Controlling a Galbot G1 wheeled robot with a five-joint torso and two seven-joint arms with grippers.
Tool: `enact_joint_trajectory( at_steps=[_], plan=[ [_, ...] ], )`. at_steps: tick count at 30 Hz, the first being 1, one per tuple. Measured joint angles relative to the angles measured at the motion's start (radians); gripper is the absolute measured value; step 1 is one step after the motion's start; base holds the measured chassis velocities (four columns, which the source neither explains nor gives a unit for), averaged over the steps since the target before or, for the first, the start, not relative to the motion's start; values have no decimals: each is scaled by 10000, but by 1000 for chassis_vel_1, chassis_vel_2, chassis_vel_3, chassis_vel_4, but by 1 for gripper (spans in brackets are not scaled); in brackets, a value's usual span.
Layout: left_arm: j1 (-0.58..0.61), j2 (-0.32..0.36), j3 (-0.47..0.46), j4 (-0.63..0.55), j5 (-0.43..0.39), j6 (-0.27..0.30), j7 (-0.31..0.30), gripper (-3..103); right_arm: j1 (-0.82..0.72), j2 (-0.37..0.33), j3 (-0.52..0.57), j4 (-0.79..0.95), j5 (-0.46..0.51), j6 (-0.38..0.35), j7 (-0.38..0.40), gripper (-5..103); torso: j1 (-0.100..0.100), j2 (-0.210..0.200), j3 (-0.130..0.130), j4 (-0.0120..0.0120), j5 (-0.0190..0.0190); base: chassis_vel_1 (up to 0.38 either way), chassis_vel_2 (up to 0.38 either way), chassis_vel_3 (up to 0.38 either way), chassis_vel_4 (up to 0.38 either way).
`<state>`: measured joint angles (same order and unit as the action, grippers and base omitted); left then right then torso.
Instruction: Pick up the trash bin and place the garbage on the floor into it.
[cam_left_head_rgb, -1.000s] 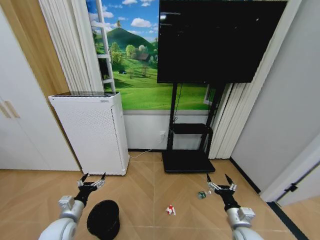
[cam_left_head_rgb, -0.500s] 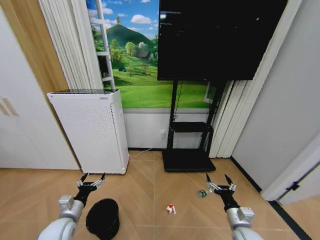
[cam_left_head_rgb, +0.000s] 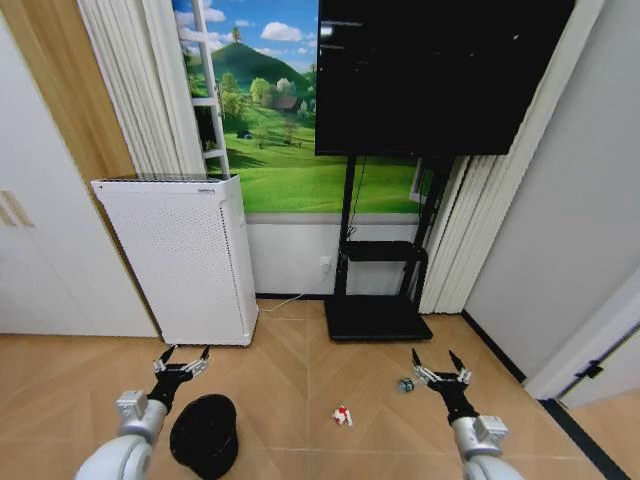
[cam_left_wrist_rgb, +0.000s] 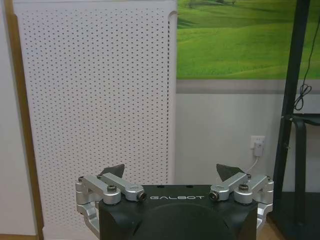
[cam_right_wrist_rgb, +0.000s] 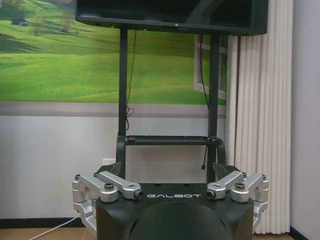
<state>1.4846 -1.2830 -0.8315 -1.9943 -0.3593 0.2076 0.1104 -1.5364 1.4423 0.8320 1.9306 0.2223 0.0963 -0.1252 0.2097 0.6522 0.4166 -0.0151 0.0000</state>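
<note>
— So, where's the bin (cam_left_head_rgb: 204, 436) from the fingers?
— Just below and beside the left gripper (cam_left_head_rgb: 181, 359), spread wide, empty. Bin upright on the floor, lower edge cut off.
— Right gripper (cam_left_head_rgb: 438, 363)?
— Spread wide too; bottle (cam_left_head_rgb: 405, 384) just left of it, wrapper (cam_left_head_rgb: 343, 415) between bottle and bin. Third item: can't find it.

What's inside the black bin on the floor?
Nothing visible: the small round black plastic trash bin shows a dark interior from the head view, its bottom partly hidden by its own wall. The red-and-white wrapper lies outside on the wooden floor.
</note>
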Motion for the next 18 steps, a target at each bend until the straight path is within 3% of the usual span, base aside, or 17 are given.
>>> enact_joint_trajectory(
  at_steps=[8, 18],
  plan=[
    [216, -303, -67, 495, 554, -424, 133, 100, -108, 100, 48, -454, -92, 265, -4, 100, -135, -343, -207, 1, -1, 0, 0, 0, 0],
    [141, -261, -24, 172, 353, -251, 83, 100, -61, 59, 46, -498, 31, 325, -185, 100, -287, -741, -453, 0, 0, 0, 0, 0, 0]
  ],
)
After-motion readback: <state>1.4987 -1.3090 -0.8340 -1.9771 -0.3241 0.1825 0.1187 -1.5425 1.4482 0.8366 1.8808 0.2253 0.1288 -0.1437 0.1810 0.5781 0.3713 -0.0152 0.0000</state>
